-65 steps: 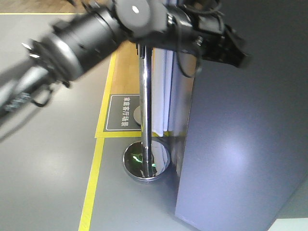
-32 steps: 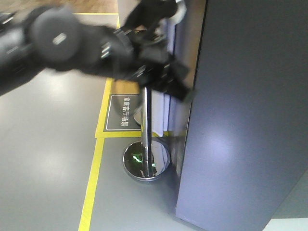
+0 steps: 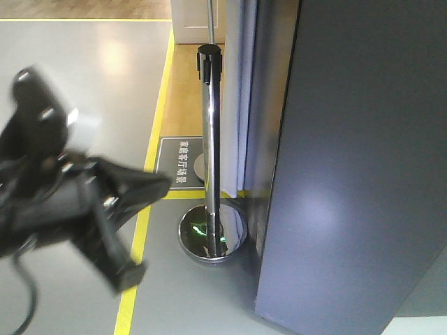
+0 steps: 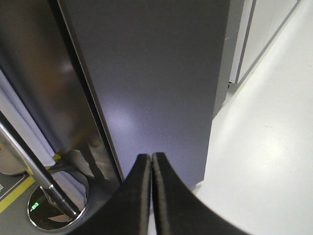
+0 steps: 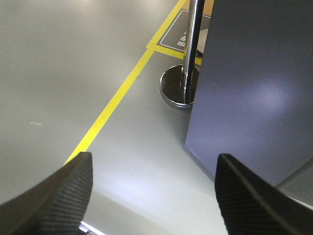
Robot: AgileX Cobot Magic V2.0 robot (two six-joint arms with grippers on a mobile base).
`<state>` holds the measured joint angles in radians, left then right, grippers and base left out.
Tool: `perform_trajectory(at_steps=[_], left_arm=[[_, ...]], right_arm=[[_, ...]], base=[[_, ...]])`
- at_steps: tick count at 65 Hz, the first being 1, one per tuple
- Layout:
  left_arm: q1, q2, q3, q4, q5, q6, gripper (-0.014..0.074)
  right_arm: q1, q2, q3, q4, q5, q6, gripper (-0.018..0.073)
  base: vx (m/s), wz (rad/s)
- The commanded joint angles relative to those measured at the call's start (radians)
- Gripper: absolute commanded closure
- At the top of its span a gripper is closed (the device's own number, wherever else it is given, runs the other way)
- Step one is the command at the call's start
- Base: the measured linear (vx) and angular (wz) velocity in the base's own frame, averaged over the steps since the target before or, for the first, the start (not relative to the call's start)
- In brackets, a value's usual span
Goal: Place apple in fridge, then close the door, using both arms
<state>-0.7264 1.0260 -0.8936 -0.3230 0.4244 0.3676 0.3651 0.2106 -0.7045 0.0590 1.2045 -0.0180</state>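
At lower left of the front view, a blurred black arm is seen low over the grey floor; half a second ago it was stretched across the top of the frame at the fridge edge, so it has been dropped and drawn back. The fridge is shown as a flat dark grey face with no white interior exposed, as before; whether the door is fully seated cannot be told. The chrome stanchion post and yellow floor line are unchanged. Left gripper fingers are pressed together, nothing between them. Right gripper fingers are spread wide, empty. The apple is not seen in any view.
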Motion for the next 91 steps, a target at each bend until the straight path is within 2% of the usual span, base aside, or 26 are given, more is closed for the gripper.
perform_trajectory(at_steps=[1,14,21,27,45,52,60,64,69,74,83,91], left_arm=[[0.001,-0.080,0.029,-0.016,-0.074,-0.010,0.0602],[0.001,-0.138,0.082,-0.016,-0.084,-0.007,0.0602],[0.001,-0.136,0.082,-0.016,-0.078,-0.007,0.0602],[0.001,-0.132,0.082,-0.016,-0.077,-0.007,0.0602],[0.001,-0.132,0.082,-0.016,-0.077,-0.007,0.0602],[0.001,-0.132,0.082,-0.016,-0.077,-0.007,0.0602],[0.001,-0.132,0.082,-0.016,-0.077,-0.007,0.0602],[0.001,-0.132,0.082,-0.016,-0.077,-0.007,0.0602],[0.001,-0.132,0.082,-0.016,-0.077,-0.007,0.0602],[0.001,-0.132,0.082,-0.016,-0.077,-0.007,0.0602],[0.001,-0.132,0.082,-0.016,-0.077,-0.007,0.0602],[0.001,-0.132,0.082,-0.016,-0.077,-0.007,0.0602]], right_arm=[[-0.004,0.014,-0.022,-0.002,-0.071,0.000,0.0062],[-0.004,0.014,-0.022,-0.002,-0.072,0.000,0.0071],[-0.004,0.014,-0.022,-0.002,-0.078,0.000,0.0120],[-0.004,0.014,-0.022,-0.004,-0.102,0.000,0.0208],[-0.004,0.028,-0.022,-0.017,-0.235,0.008,0.0561],[-0.004,0.073,-0.022,-0.059,-0.287,0.043,0.0570],[-0.004,0.152,-0.022,-0.165,-0.345,0.109,0.0568],[-0.004,0.199,-0.022,-0.257,-0.371,0.164,0.0568],[-0.004,0.262,-0.022,-0.378,-0.405,0.278,0.0568],[-0.004,0.315,-0.022,-0.538,-0.443,0.411,0.0568],[-0.004,0.405,-0.041,-0.816,-0.480,0.696,0.0561],[-0.004,0.472,-0.111,-0.925,-0.501,0.778,0.0562]], base=[[0.00,0.00],[0.00,0.00],[0.00,0.00],[0.00,0.00],[0.00,0.00],[0.00,0.00],[0.00,0.00],[0.00,0.00],[0.00,0.00],[0.00,0.00],[0.00,0.00],[0.00,0.00]])
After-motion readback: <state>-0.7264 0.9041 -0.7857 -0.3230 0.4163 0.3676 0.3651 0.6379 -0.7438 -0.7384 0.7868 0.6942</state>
